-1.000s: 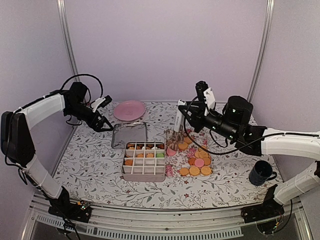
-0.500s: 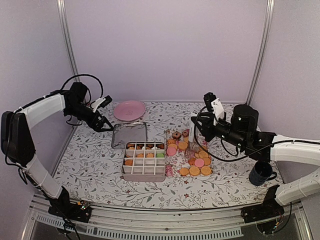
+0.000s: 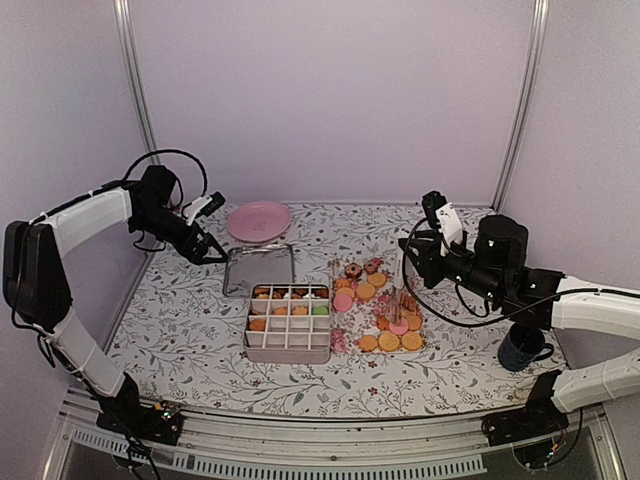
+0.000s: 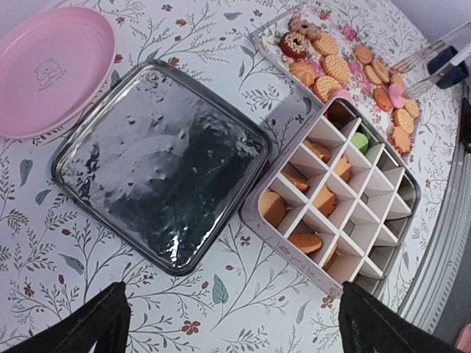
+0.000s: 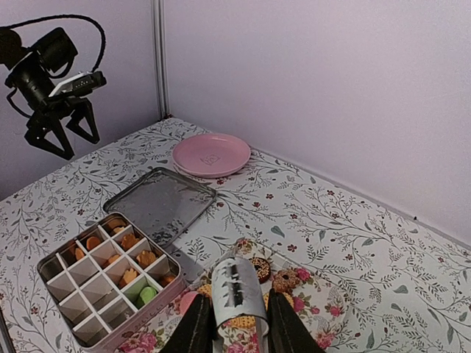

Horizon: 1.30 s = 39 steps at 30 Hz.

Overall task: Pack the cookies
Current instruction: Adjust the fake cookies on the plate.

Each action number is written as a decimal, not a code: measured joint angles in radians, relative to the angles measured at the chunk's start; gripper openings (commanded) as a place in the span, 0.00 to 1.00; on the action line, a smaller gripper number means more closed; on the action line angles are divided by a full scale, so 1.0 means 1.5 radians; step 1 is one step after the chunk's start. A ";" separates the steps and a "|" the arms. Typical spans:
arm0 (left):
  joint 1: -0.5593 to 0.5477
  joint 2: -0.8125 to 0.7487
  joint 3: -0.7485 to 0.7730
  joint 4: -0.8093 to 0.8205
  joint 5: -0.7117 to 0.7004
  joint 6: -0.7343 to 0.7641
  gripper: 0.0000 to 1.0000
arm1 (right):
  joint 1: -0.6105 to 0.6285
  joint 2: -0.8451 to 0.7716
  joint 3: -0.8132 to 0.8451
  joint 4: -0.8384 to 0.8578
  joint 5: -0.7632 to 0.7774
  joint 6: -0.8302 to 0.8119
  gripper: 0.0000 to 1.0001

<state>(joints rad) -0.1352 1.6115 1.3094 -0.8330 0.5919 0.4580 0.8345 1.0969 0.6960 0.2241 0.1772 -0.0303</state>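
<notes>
The metal lid (image 4: 158, 162) is glossy and dimpled, the pink plate (image 4: 44, 66) smooth (seemingly plastic).

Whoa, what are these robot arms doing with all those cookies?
They are packing cookies into a divided box. The right gripper is shut on a whitish tool, perhaps tongs, held over the loose cookies beside the box. The left gripper hangs open at the back left, holding nothing. Some compartments have cookies in them, others are empty. The lid lies behind the box.
</notes>
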 measured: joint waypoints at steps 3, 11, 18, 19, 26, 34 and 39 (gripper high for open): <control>0.000 0.000 0.000 0.000 0.000 0.000 0.99 | -0.009 0.011 0.000 0.001 -0.003 0.000 0.24; 0.000 0.000 0.009 -0.003 -0.001 -0.001 0.99 | -0.024 0.025 -0.011 0.006 -0.028 0.005 0.23; 0.000 0.001 0.012 -0.003 -0.001 -0.002 0.99 | -0.025 0.019 -0.022 0.018 -0.058 0.010 0.22; 0.000 0.001 0.012 -0.003 -0.001 -0.002 0.99 | -0.025 0.017 -0.024 0.018 -0.060 0.012 0.21; 0.000 0.001 0.013 -0.003 -0.001 -0.004 0.99 | -0.025 0.012 -0.025 0.006 -0.100 0.023 0.21; 0.000 0.002 0.013 -0.003 -0.001 -0.005 0.99 | -0.025 0.010 -0.023 -0.002 -0.110 0.022 0.06; 0.000 0.003 0.013 -0.003 -0.001 -0.005 0.99 | -0.025 0.013 -0.023 -0.002 -0.109 0.023 0.00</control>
<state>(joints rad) -0.1352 1.6161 1.3293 -0.8371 0.5911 0.4507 0.7971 1.1160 0.6621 0.2218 0.0132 0.0036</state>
